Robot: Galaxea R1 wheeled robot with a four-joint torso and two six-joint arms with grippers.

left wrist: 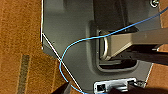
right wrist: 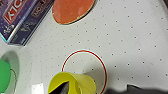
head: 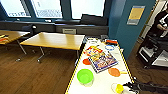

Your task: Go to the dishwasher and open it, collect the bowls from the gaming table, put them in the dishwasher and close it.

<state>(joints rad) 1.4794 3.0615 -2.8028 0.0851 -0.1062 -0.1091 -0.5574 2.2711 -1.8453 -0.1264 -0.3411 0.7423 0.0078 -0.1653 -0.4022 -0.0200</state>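
Two orange bowls (head: pixel 114 72) and a lime green bowl (head: pixel 85 76) sit on the yellow-framed desk (head: pixel 102 83) in head view, around the game board (head: pixel 102 60); my right claw (head: pixel 135 86) is at the desk's near corner by a yellow cup (head: pixel 119 88). Left wrist: floor & my base w/ a blue cable (left wrist: pixel 75 45). Right wrist: orange bowl (right wrist: pixel 72 10) and yellow cup (right wrist: pixel 75 82) on the dotted top, can't tell if either claw is spread.

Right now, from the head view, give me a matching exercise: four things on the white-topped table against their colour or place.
Things:
1. bowl nearest the table's left edge
2. flat disc right of the game board
3. small cup at the near end
4. wood-topped table

Descriptions:
A. yellow, beside the right gripper
B. lime green
C. orange
D. stands left of the gaming table, beyond it

Pairs: 1-B, 2-C, 3-A, 4-D
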